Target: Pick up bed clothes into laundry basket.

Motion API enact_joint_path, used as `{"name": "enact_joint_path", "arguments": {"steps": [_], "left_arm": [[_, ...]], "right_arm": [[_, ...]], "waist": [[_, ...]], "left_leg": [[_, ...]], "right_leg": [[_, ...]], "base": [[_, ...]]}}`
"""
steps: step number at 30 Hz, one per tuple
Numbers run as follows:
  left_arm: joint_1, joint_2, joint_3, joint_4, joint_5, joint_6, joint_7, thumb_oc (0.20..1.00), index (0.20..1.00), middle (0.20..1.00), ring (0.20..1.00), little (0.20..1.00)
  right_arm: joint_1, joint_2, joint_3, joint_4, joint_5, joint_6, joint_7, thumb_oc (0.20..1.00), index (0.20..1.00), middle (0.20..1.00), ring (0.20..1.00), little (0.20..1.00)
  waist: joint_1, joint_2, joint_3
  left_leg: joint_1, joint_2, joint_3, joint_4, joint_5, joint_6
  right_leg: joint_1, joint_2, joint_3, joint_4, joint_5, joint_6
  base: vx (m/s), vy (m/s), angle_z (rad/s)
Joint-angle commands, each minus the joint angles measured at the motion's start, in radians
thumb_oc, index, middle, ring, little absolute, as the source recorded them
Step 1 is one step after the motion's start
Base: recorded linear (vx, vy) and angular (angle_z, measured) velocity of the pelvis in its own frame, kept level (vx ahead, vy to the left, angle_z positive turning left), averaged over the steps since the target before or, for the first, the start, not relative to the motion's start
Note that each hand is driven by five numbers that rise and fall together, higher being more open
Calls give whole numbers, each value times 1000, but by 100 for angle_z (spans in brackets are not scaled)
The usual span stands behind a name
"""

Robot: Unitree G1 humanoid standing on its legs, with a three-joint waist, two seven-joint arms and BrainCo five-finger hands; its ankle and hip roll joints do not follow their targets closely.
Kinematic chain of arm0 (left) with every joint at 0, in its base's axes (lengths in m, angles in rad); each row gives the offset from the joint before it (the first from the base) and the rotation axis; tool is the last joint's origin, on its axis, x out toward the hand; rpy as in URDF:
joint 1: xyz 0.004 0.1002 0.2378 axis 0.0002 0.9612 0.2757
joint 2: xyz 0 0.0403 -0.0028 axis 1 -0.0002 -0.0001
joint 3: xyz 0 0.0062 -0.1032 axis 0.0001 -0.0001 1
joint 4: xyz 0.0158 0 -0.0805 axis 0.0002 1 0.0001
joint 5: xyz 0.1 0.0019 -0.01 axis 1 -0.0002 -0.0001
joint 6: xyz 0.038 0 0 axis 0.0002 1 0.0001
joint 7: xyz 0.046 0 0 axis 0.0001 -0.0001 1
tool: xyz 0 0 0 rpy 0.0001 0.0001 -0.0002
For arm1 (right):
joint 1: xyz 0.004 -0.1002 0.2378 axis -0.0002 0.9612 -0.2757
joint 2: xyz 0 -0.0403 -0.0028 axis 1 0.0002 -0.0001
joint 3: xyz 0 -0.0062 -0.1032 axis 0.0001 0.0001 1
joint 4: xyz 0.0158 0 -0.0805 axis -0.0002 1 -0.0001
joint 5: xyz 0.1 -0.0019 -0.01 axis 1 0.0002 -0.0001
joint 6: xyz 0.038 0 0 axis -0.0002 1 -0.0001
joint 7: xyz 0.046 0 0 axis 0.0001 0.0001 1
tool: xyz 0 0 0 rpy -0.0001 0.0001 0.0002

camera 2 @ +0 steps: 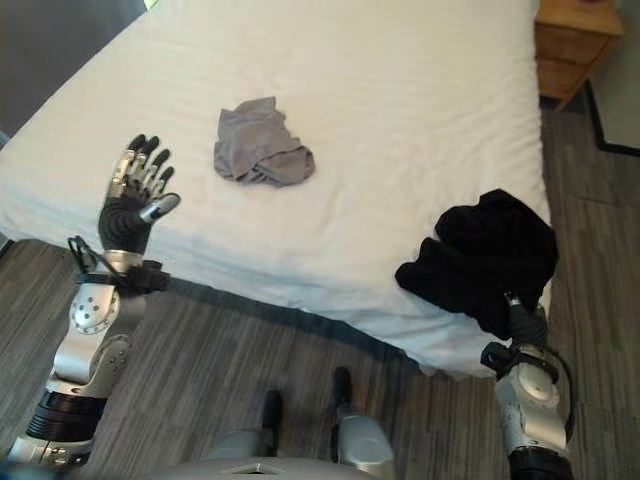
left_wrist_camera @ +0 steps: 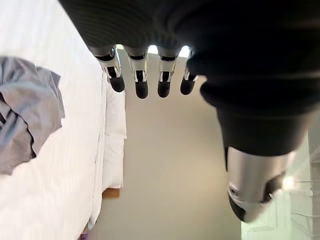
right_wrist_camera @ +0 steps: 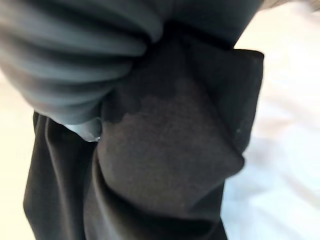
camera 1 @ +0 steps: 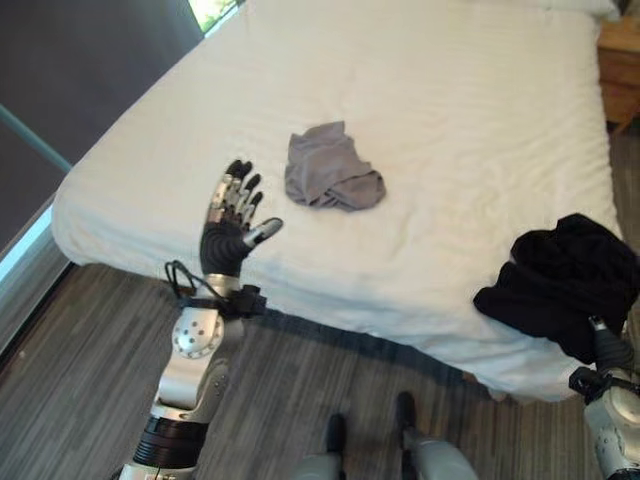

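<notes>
A crumpled grey garment (camera 1: 330, 170) lies near the middle of the white bed (camera 1: 450, 100); the left wrist view has it too (left_wrist_camera: 25, 125). A black garment (camera 1: 568, 275) is bunched at the bed's near right corner and hangs partly over the edge. My left hand (camera 1: 232, 215) is raised over the bed's near left edge, open with straight fingers (left_wrist_camera: 141, 85), a short way left of the grey garment and apart from it. My right hand (camera 2: 520, 318) reaches up into the underside of the black garment, and black cloth (right_wrist_camera: 165, 165) lies right against its cover.
A wooden nightstand (camera 2: 572, 45) stands beyond the bed's far right corner. A dark wall (camera 1: 80, 70) runs along the bed's left side. Grey wood-plank floor (camera 1: 90, 380) lies in front of the bed. White pillows (left_wrist_camera: 114, 150) sit at the head.
</notes>
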Motion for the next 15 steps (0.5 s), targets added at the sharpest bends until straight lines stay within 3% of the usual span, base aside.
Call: {"name": "enact_joint_path", "arguments": {"steps": [1,4,6,15], "left_arm": [[-142,13,-72,94,57,1,4,1000,1000,1000,1000,1000],[-318,-1,-153,222,130,29,45,1000,1000,1000,1000,1000],[-345,-2,-163,242,130,27,52,1000,1000,1000,1000,1000],[-315,-13,-97,283,138,34,89,1000,1000,1000,1000,1000]], "right_arm": [[0,-23,-10,-90,-24,-33,-1,200,200,200,200,200],[1,-28,2,-103,-37,-17,-11,200,200,200,200,200],[1,-31,2,-106,-38,-13,-14,200,200,200,200,200],[30,-3,-23,-125,-35,-9,-25,200,200,200,200,200]], "waist": [[-36,-31,-63],[-59,-26,-69],[-64,-24,-69],[-71,-19,-69]], "left_leg": [[32,-14,30,7,-25,7],[36,-15,40,7,-27,8],[37,-15,43,7,-27,8],[45,-12,56,7,-32,7]], "right_leg": [[79,-74,-36,35,-120,78],[76,-72,-28,34,-119,81],[75,-72,-26,34,-117,81],[82,-67,-19,27,-119,81]], "base": [[42,-8,-5],[20,-5,1],[11,-5,-17],[10,-3,-7]]}}
